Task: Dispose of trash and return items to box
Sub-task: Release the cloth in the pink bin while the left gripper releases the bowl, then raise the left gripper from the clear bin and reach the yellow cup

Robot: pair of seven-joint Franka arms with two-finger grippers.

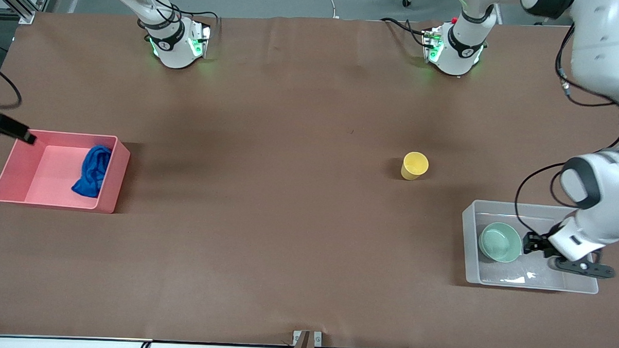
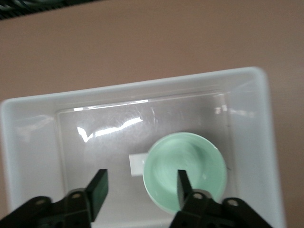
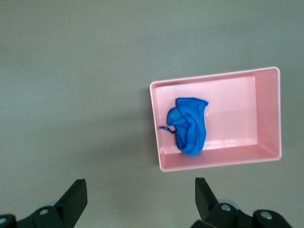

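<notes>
Brown tabletop: my left gripper (image 2: 140,190), jaws wide, hovers over mint-green bowl (image 1: 500,242) in clear bin (image 1: 469,241); right gripper (image 3: 141,197) jaws wide.

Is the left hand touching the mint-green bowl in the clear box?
Apart. The left wrist view shows the open left hand above the clear box; the mint-green bowl sits on its floor below, released.

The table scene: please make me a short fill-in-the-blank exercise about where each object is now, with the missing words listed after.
1. The blue rag lies inside the ____ bin.
2. The mint-green bowl sits in the clear ____.
3. The yellow cup stands on the ____, outside both containers.
4. The left gripper is over the box, its fingers ____ and holding nothing.

Missing words: pink; box; table; open
</notes>
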